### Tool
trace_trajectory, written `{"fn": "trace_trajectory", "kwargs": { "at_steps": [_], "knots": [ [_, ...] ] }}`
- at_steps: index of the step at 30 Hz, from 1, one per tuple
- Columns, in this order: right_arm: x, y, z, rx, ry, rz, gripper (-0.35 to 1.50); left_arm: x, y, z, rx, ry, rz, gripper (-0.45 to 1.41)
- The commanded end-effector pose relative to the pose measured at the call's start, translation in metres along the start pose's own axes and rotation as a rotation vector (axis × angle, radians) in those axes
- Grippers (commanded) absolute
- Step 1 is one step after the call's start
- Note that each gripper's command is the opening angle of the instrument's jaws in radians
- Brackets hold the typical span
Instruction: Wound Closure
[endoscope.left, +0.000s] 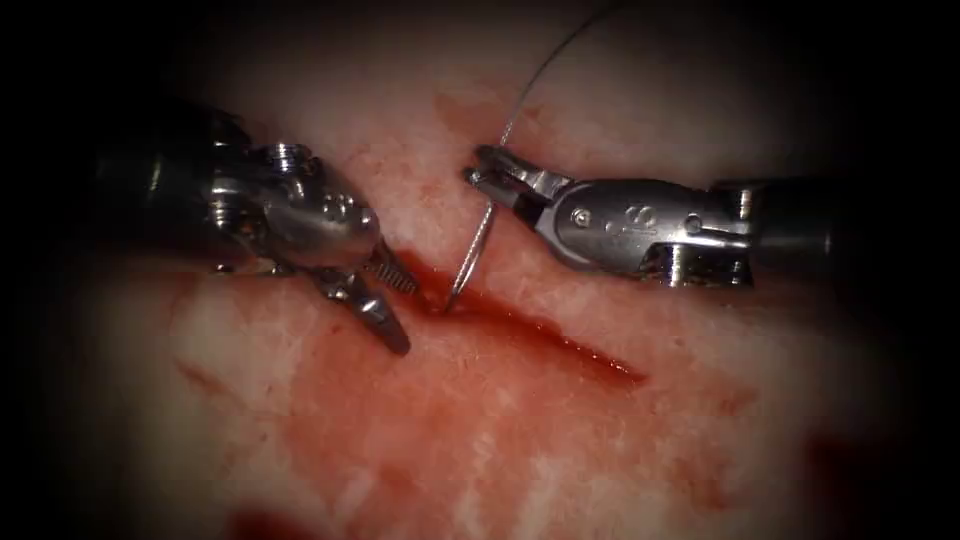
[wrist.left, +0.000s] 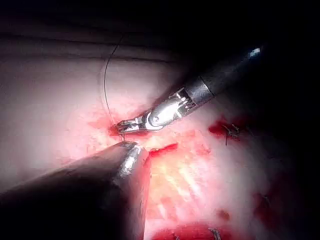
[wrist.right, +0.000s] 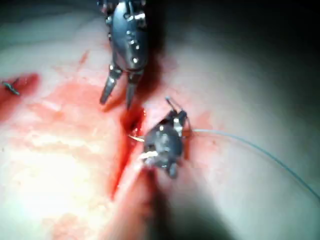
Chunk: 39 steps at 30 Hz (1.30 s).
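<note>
Tissue (endoscope.left: 560, 420); right tool (endoscope.left: 485, 170) clamped on needle (endoscope.left: 470, 255).

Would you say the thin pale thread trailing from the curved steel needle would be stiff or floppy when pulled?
Probably floppy: the thin pale thread sweeps away in a loose arc. Likely light, hanging unsupported. The curved steel needle, held near its tail by the right hand, tip in the cut, looks rigid.

The tissue (endoscope.left: 620, 90) is pale pink, mottled with red fluid (endoscope.left: 420, 420), and its cut (endoscope.left: 560, 345) is dark red. Both grippers, left (endoscope.left: 385, 300) and right (endoscope.left: 490, 175), are silver-grey metal. The needle (endoscope.left: 470, 255) and thread (endoscope.left: 545, 70) are grey.
</note>
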<state>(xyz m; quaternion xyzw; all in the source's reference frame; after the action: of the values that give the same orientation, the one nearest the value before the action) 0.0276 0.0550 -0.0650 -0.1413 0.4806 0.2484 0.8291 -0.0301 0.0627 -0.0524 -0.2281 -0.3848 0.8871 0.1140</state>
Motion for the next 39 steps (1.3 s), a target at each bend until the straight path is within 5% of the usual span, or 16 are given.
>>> {"fn": "trace_trajectory", "kwargs": {
  "at_steps": [1, 7, 12, 17, 39],
  "knots": [
    [-0.0001, -0.0001, 0.0005, -0.002, -0.001, 0.001, -0.35, 0.0, 0.0006, 0.0013, -0.001, 0.007, -0.005, 0.21],
    [-0.0001, 0.0003, 0.0002, -0.003, -0.003, -0.003, -0.35, -0.0011, 0.0024, 0.0039, 0.018, 0.029, -0.011, 0.12],
    [-0.0001, 0.0004, 0.0001, 0.0, -0.001, -0.008, -0.35, -0.0034, 0.0011, 0.0086, -0.014, 0.038, -0.009, 0.12],
    [-0.0001, 0.0007, 0.0, -0.001, -0.002, -0.018, -0.35, -0.0048, 0.0003, 0.0099, -0.026, 0.043, -0.019, 0.12],
    [0.0007, -0.0008, -0.0005, 0.038, 0.011, -0.018, -0.35, -0.0057, 0.0026, 0.0056, -0.02, 0.075, -0.013, 0.12]
  ]
}}
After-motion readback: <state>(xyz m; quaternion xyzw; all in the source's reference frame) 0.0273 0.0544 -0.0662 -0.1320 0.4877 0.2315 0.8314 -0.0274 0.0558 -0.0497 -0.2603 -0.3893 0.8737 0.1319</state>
